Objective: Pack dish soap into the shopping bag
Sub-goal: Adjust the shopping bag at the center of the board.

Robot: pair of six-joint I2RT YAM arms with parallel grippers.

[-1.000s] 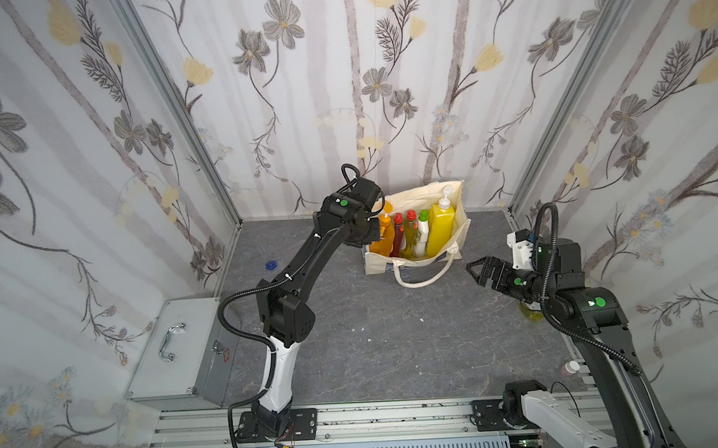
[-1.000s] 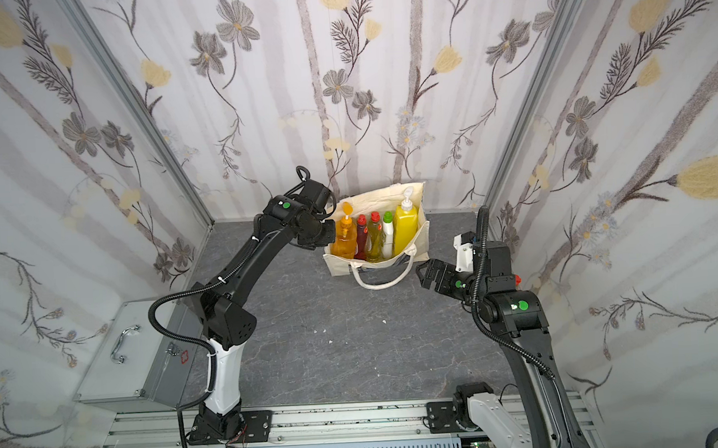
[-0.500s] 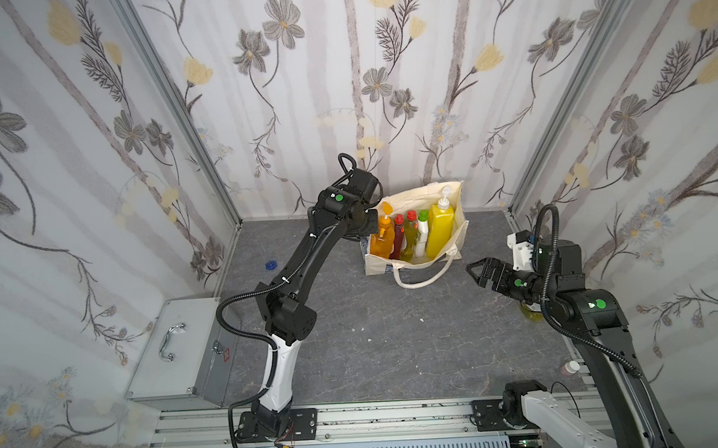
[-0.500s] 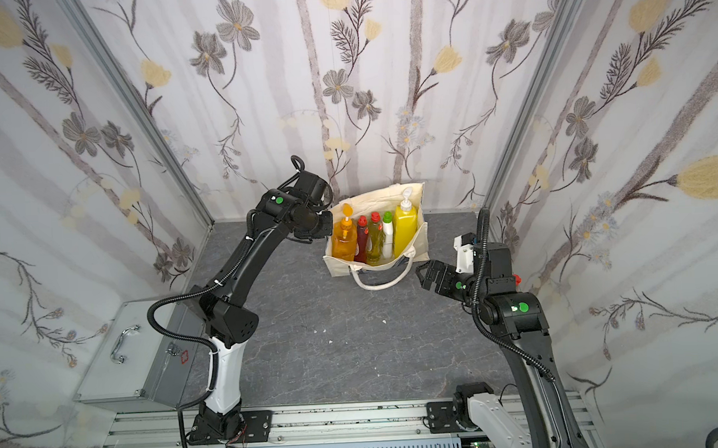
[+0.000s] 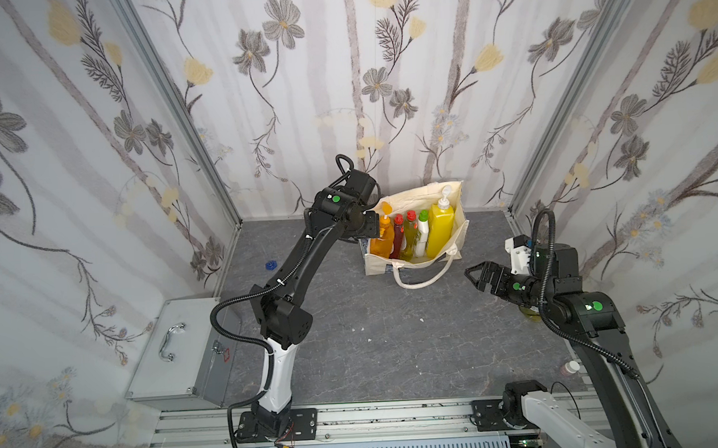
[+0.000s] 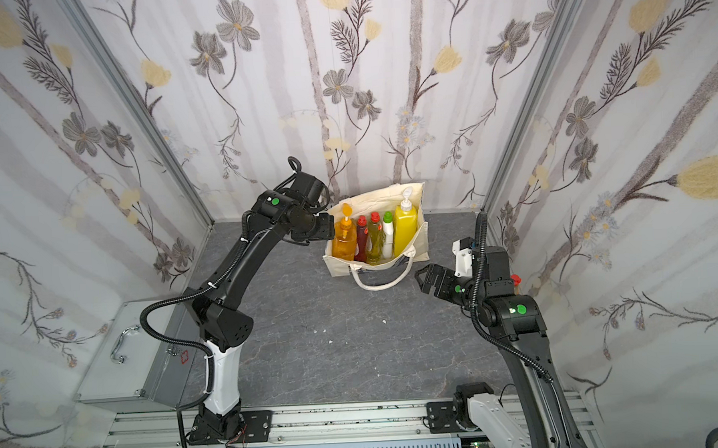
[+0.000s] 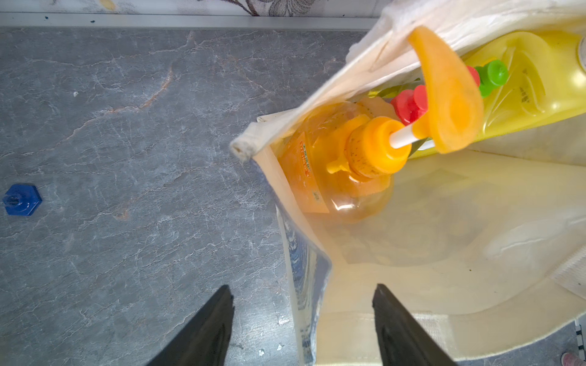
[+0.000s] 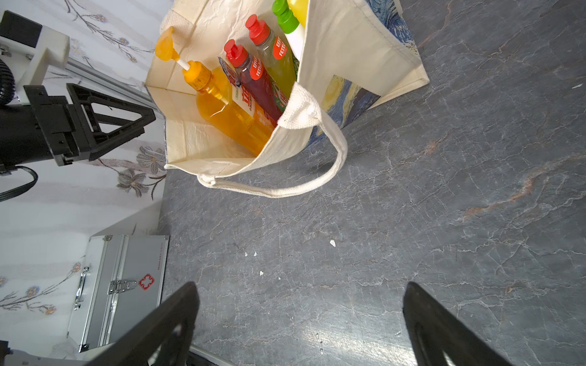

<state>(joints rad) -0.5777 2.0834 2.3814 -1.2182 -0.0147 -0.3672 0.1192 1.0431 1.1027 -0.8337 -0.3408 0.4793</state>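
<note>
Labels on red bottle point(image 8: 260, 87) and yellow-green bottle point(image 8: 281, 68) read "FETT…"; metal case point(image 8: 126, 307) bears a red cross point(image 8: 146, 281).

1. We see the shopping bag point(image 7: 444, 285) ahead of the left pincer point(image 7: 302, 286) as matt woven cloth.
2. Its orange bottle point(image 7: 342, 196) is glossy, translucent plastic.
3. The surface point(image 7: 126, 126) beneath looks stone-like, faintly shiny.

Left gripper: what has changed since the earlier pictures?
The left gripper, shut before, has opened with the wall of the shopping bag between its jaws, apparently letting it go. The right gripper stays open in place; the bottles in the bag have not moved.
</note>
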